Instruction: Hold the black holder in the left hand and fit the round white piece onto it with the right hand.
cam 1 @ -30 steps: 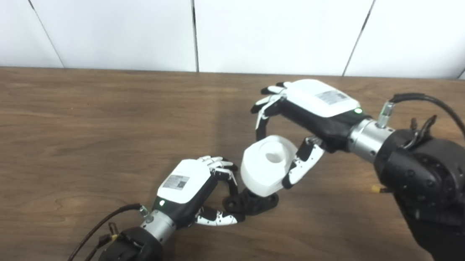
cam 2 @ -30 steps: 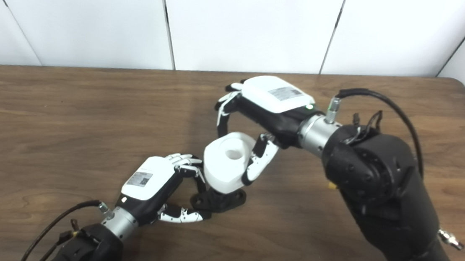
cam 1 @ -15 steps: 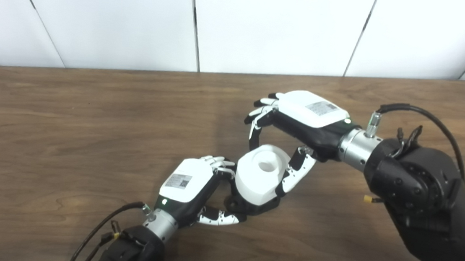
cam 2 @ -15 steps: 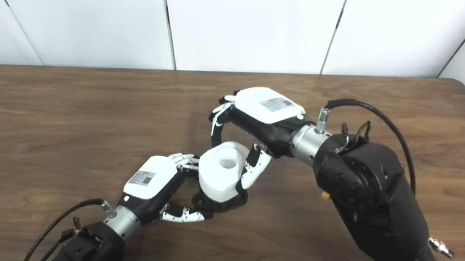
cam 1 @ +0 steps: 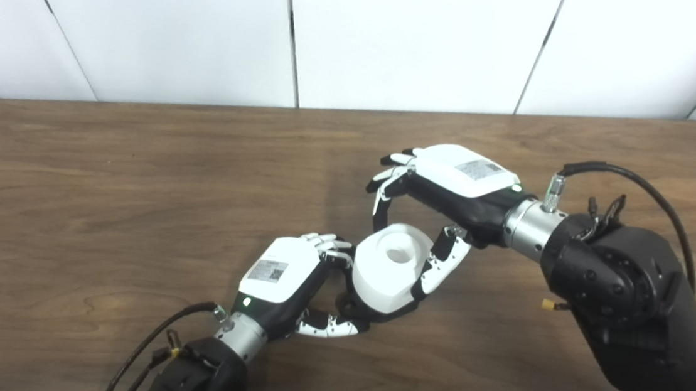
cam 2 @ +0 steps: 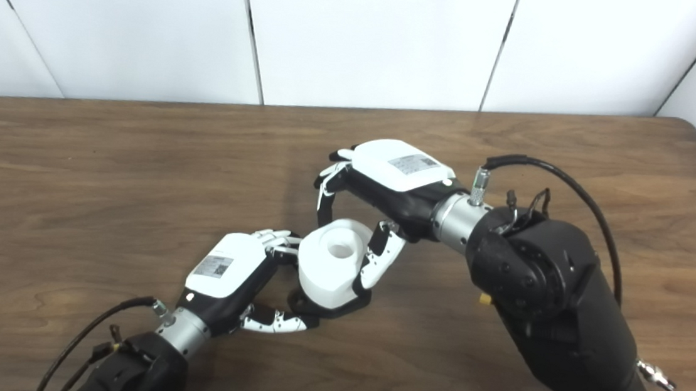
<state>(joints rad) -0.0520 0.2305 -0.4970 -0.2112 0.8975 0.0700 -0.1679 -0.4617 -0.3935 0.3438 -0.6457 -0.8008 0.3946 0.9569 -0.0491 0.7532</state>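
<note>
Gripping black holder (cam 1: 369,311) in left hand (cam 1: 281,275), round white piece (cam 1: 389,265) in right hand (cam 1: 449,185), clearer from right eye

White-backed left hand (cam 1: 281,270) and right hand (cam 1: 449,188), black cabled arms.

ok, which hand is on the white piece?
The right hand: its fingers and thumb clasp the round white piece. The left hand grips the black holder underneath.

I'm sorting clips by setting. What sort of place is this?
Probably a lab or test room, not a home: a bare wooden table against plain white wall panels, with nothing on it but the black holder and white piece in the two hands.
</note>
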